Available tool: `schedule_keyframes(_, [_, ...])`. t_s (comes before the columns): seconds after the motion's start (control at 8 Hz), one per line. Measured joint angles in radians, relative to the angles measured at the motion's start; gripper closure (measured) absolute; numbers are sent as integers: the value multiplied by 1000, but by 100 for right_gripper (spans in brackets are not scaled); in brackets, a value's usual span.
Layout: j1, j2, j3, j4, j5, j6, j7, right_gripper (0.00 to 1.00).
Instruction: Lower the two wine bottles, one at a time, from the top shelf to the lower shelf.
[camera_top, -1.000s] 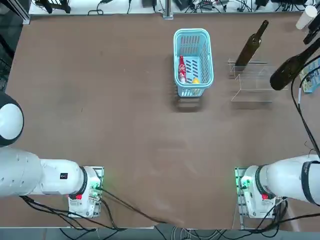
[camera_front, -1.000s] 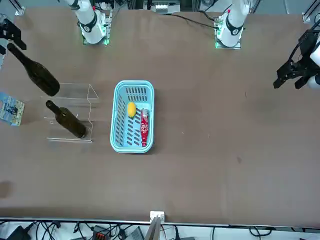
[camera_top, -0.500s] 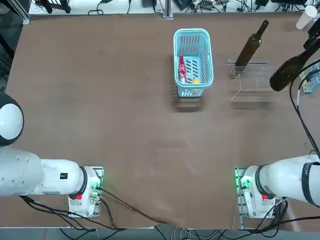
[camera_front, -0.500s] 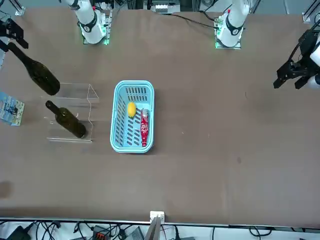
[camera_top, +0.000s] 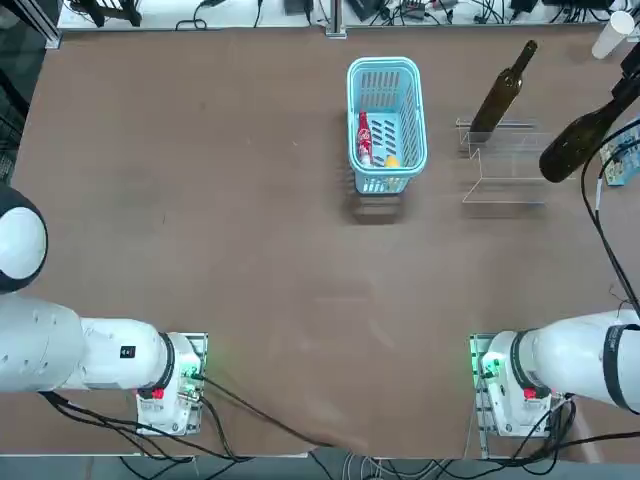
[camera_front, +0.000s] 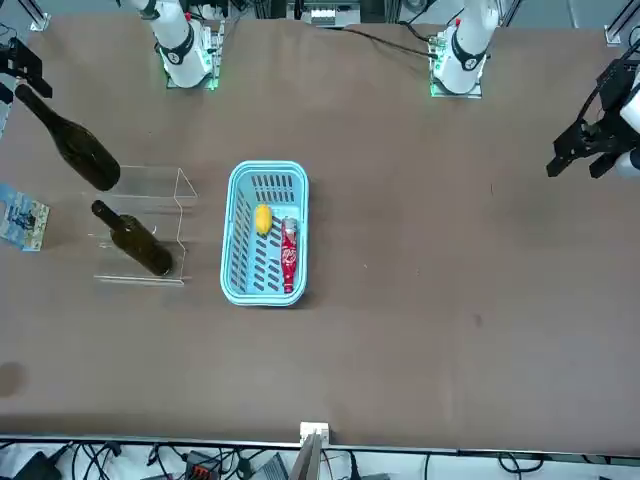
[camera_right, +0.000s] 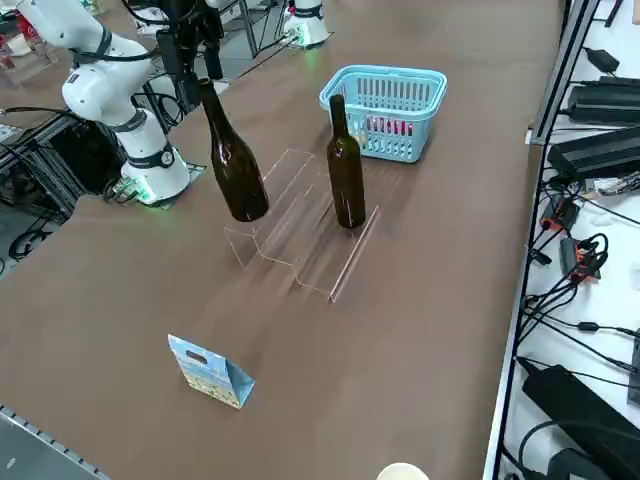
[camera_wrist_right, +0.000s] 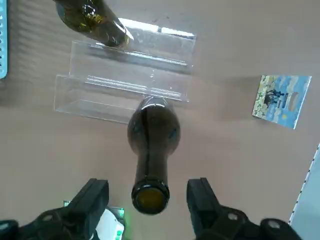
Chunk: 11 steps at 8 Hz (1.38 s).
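By one wine bottle's mouth (camera_wrist_right: 150, 200), the right end effector (camera_wrist_right: 148, 186) stands wide open, holding nothing.

The brown table (camera_top: 270, 260) carries an acrylic stand (camera_top: 515, 170), basket (camera_top: 417, 130) and box (camera_right: 212, 374).

The right arm (camera_top: 575, 350) is smooth, rounded and glossy white, with dark bands (camera_top: 612, 355) around its joints, and its white base (camera_top: 518, 412) carries a small red patch (camera_top: 529, 393) and glowing green lights (camera_top: 491, 367) beside a metal mounting plate (camera_top: 483, 405). Loose black cables (camera_top: 605, 235) run along the arm, one with a short white sleeve (camera_top: 598, 192). At the arm's far end, the right gripper (camera_wrist_right: 148, 182) is matt black and angular, with two blocky fingers (camera_wrist_right: 202, 200) and round silvery screw heads (camera_wrist_right: 232, 216).
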Motion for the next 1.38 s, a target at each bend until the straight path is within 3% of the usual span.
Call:
schedule_keyframes(0.25, [0,-1,-7,-14,0,3,0,8])
schedule_keyframes(0.88, [0,-5,-12,-27,0,15,0,33])
schedule_keyframes(1.38, [0,-5,-12,-28,0,21,0,46])
